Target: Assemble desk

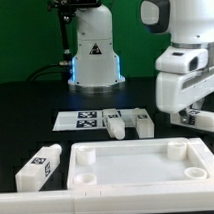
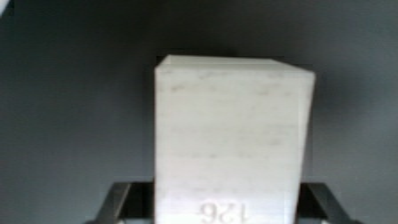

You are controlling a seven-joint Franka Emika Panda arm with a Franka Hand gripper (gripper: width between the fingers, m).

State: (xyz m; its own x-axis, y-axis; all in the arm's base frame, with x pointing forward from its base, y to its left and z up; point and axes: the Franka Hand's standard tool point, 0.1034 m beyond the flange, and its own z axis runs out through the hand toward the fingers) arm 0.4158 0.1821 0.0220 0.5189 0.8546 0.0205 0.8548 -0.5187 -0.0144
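Observation:
The desk tabletop [image 1: 137, 165] is a white tray-like panel with round corner sockets, lying at the front of the table. My gripper [image 1: 193, 116] hangs low behind its far right corner, shut on a white square-section leg [image 1: 206, 120] that bears a tag. In the wrist view that leg [image 2: 231, 120] fills the middle, with my gripper [image 2: 231, 206] clamping its near end and a dark finger [image 2: 128, 202] showing on either side. Two more legs [image 1: 115, 125] [image 1: 144, 122] lie behind the tabletop. Another leg [image 1: 37, 167] lies to the exterior view's left of it.
The marker board [image 1: 83, 119] lies flat behind the tabletop. A white robot base [image 1: 93, 55] with a blue glow stands at the back. A white ledge [image 1: 38, 205] runs along the front edge.

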